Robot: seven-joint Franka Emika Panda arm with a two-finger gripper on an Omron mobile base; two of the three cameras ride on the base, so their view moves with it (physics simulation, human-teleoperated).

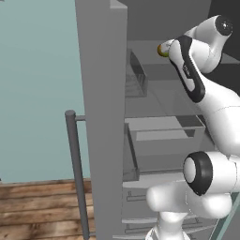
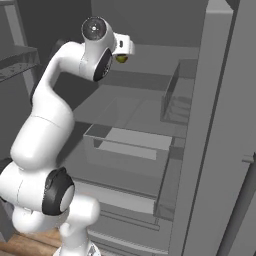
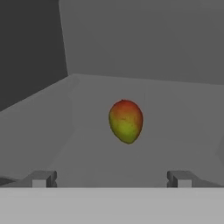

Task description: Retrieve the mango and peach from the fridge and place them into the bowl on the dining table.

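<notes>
The jaws are standing fully open and empty, facing the mango [image 3: 126,121] lying straight ahead, centred, on the fridge shelf [image 3: 87,144].

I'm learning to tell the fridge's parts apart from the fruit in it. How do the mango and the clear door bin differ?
The mango is rounded and opaque, yellow-green with a red-orange blush; the door bin is boxy, see-through and grey. The mango lies on a shelf deep inside the fridge, ahead of the open gripper; the door bin hangs on the opened door. Both sit at about the same height.
</notes>
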